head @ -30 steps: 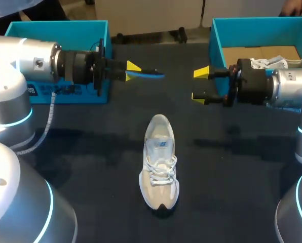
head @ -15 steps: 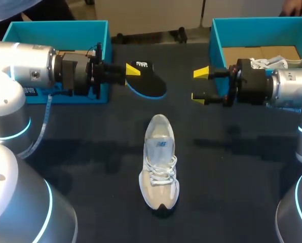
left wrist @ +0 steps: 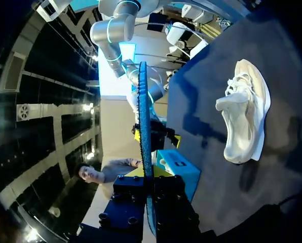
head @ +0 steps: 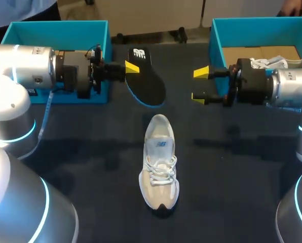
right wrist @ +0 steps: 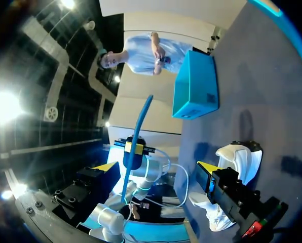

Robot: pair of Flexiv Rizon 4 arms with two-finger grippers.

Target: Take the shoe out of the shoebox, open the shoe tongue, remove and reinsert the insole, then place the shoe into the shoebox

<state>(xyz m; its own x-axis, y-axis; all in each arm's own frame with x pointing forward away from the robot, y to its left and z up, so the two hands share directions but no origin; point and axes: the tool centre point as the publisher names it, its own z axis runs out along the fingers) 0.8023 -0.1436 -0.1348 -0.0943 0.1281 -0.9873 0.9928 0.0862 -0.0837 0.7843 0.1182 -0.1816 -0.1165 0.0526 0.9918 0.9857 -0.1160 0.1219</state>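
The left arm (head: 34,71) comes in from the upper left of the frame. The left jaws are clamped on one edge of the black, blue-rimmed insole (head: 147,76), which hangs above the table (head: 90,152) at upper middle. In the left wrist view the insole (left wrist: 145,131) runs edge-on straight out from between the jaws, with the shoe (left wrist: 244,114) off to one side on the table. The pale shoe (head: 160,162) stands upright at centre, toe toward the lower edge, well apart from both arms. The right arm (head: 288,83) enters at upper right in front of the teal shoebox (head: 252,28). The right jaws are spread wide and hold nothing. A second shoe (head: 275,62) lies in that box. Another teal box (head: 65,30) sits at upper left
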